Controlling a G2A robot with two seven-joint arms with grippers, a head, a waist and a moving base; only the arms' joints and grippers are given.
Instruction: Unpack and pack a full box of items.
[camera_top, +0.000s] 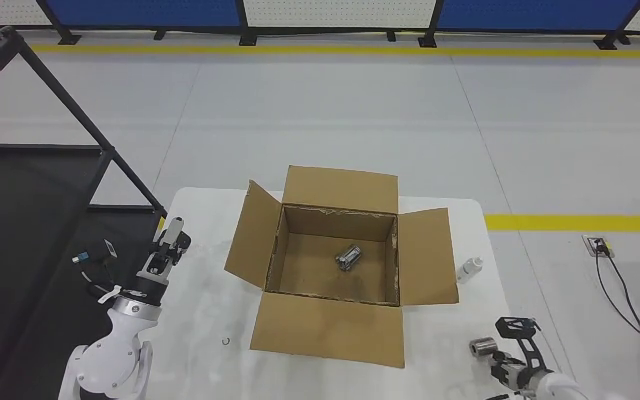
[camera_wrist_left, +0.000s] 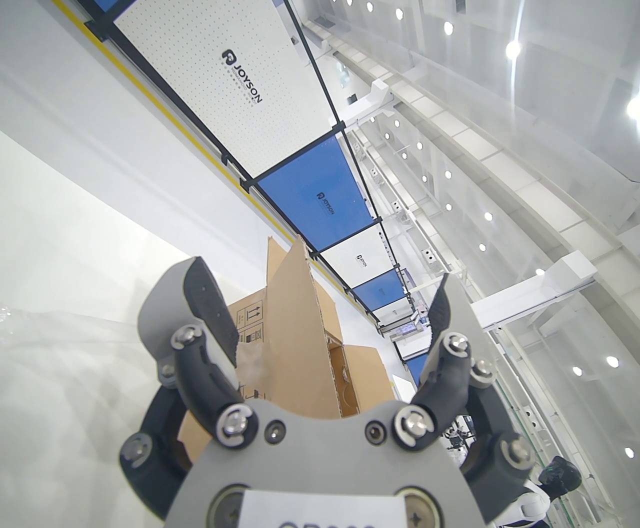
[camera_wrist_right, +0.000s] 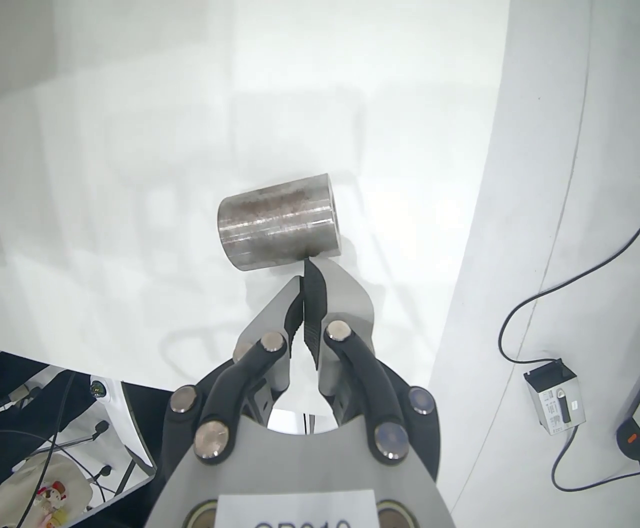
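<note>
An open cardboard box (camera_top: 330, 320) stands mid-table with its flaps spread, and a small metal part (camera_top: 347, 257) lies on its floor. My left gripper (camera_top: 175, 230) is held in the air left of the box; in the left wrist view this gripper (camera_wrist_left: 325, 310) is open with nothing between its fingers, facing the box (camera_wrist_left: 300, 320). At the table's near right corner my right gripper (camera_top: 505, 345) is beside a short steel cylinder (camera_top: 483, 347). In the right wrist view that gripper (camera_wrist_right: 306, 272) is shut, its tips touching the rim of the cylinder (camera_wrist_right: 280, 220), which lies on its side.
A small white bottle (camera_top: 468, 268) stands right of the box's right flap. A tiny ring (camera_top: 227, 343) lies on the table near the front left flap. A black frame (camera_top: 60, 180) borders the table's left side. The table edge runs close to my right gripper.
</note>
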